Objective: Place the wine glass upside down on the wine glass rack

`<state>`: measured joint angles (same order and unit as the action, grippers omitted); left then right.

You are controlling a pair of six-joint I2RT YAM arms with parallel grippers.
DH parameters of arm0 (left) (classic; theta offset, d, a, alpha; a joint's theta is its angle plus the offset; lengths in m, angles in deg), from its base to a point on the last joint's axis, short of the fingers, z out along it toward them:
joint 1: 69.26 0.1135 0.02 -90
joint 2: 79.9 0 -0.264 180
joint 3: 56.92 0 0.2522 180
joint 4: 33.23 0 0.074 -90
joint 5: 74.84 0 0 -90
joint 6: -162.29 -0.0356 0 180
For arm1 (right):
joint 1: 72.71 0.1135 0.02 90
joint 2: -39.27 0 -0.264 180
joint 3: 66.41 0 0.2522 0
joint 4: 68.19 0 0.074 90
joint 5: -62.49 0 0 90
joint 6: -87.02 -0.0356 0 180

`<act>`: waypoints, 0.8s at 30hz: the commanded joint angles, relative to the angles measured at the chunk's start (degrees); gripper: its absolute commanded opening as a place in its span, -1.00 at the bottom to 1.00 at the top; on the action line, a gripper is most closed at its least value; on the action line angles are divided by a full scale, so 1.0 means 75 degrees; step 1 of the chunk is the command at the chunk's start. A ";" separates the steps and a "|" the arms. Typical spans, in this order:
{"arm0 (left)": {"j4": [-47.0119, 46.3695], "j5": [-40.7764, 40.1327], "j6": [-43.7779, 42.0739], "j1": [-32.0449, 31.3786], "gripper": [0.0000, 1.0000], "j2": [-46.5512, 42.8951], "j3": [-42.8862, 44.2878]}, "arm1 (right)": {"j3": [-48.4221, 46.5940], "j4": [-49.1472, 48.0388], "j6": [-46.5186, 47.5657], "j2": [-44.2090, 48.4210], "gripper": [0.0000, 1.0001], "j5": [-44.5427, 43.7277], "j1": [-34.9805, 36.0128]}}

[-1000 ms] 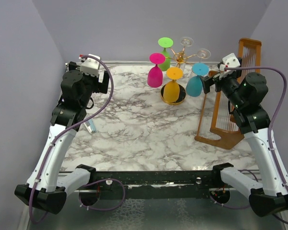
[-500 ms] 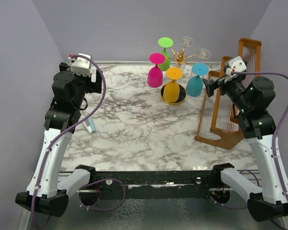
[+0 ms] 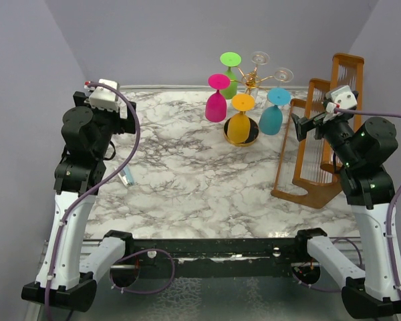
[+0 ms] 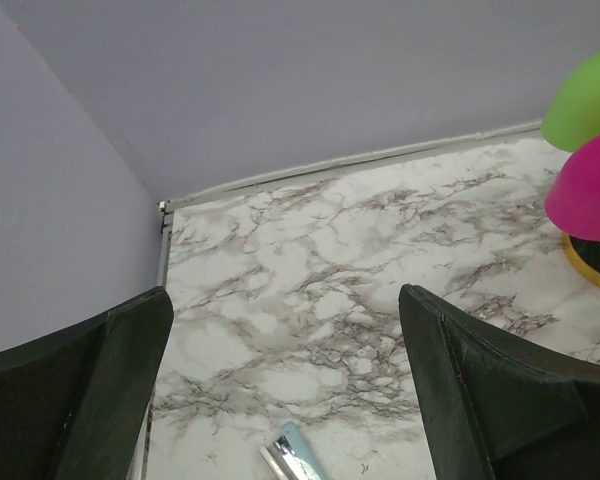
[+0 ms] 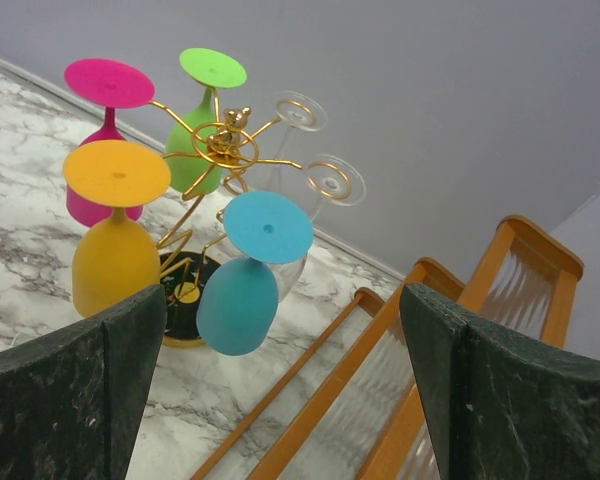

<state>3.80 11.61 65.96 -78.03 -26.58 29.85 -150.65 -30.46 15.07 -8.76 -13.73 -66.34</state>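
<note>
The gold wine glass rack (image 3: 251, 81) stands at the back of the marble table on its round black base (image 3: 252, 139). Several wine glasses hang upside down from its arms: pink (image 3: 216, 103), green (image 3: 230, 75), orange (image 3: 239, 124), blue (image 3: 272, 115) and two clear ones (image 3: 283, 75). The right wrist view shows the rack hub (image 5: 225, 145) and the blue glass (image 5: 238, 300). My left gripper (image 3: 125, 123) (image 4: 283, 330) hangs open over the back left corner, holding nothing. My right gripper (image 3: 299, 126) (image 5: 282, 320) is open and empty, to the right of the rack.
A brown wooden slatted frame (image 3: 317, 144) (image 5: 400, 380) stands along the right side, under my right gripper. A small silver and light-blue item (image 3: 125, 176) (image 4: 292, 455) lies on the marble at the left. Grey walls close the back and sides.
Both arms have drawn back from the rack: the left gripper moved left and the right gripper moved right. Both stayed open. The glasses have not moved.
</note>
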 commanded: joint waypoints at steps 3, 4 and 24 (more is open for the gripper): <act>0.0105 0.0289 0.0060 0.0057 0.98 -0.0267 0.0004 | -0.0325 0.0238 -0.0249 0.0069 0.99 -0.0113 -0.0297; 0.0110 0.0216 0.0062 0.0057 0.98 -0.0239 0.0024 | -0.0342 0.0228 -0.0276 0.0019 0.99 -0.0204 -0.0319; 0.0115 0.0186 0.0200 0.0051 0.98 0.0155 0.0067 | -0.0024 -0.0135 -0.0496 -0.0323 0.99 -0.0453 -0.0393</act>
<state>4.87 12.22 66.59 -77.94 -25.33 29.33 -151.31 -30.07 12.12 -11.21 -16.09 -69.01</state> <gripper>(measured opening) 0.989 0.994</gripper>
